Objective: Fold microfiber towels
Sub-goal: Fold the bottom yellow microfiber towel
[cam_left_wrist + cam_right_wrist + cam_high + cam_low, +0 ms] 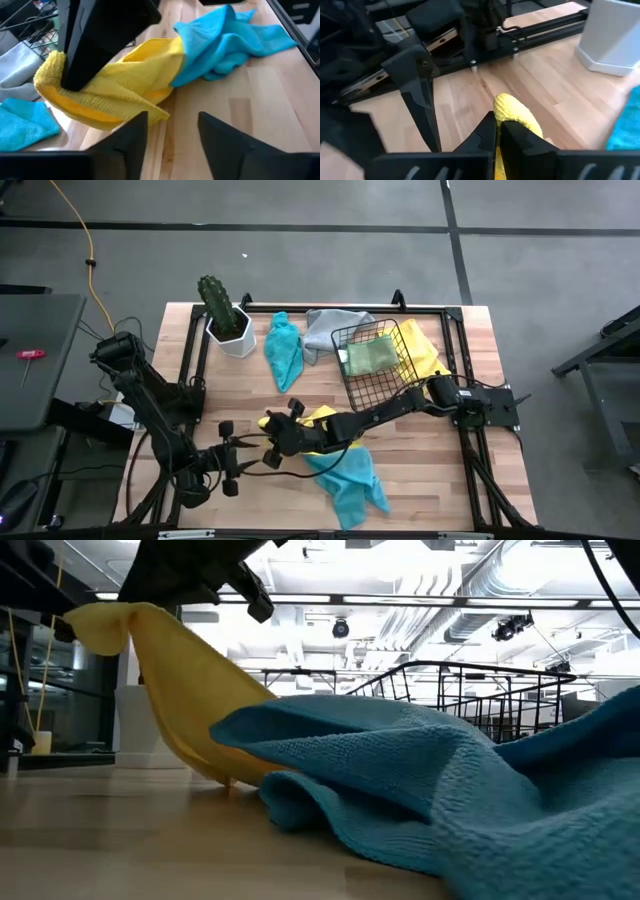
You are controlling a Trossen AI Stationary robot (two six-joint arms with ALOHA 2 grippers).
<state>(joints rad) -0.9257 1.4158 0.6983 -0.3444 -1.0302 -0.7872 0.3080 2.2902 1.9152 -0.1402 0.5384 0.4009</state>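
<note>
A yellow microfiber towel (pixel 322 420) lies near the table's middle front. One end is raised by my right gripper (pixel 274 426), which is shut on it. Its other end meets a crumpled teal towel (pixel 350 477) lying on the wood. My left gripper (pixel 172 135) stands open just short of the yellow towel (pixel 115 85), touching nothing. Another teal towel (pixel 283 350) and a grey one (pixel 325 330) lie at the back. A light green towel (pixel 370 356) lies in the black wire basket (pixel 352 380), with a second yellow towel (pixel 422 356) beside it. My right gripper pinches a bunched end of the yellow towel (pixel 512 111) between its two fingers, coming from the table's right and slanting down. That end (pixel 100 625) is lifted clear. The rest slopes down slack to the table (pixel 215 775) beside the teal towel.
A potted cactus (pixel 225 315) in a white pot stands at the back left. The wire basket sits tilted at the back right. Black frame rails (pixel 195 360) run along the table's left, right and far sides. Bare wood shows at the front left and front right.
</note>
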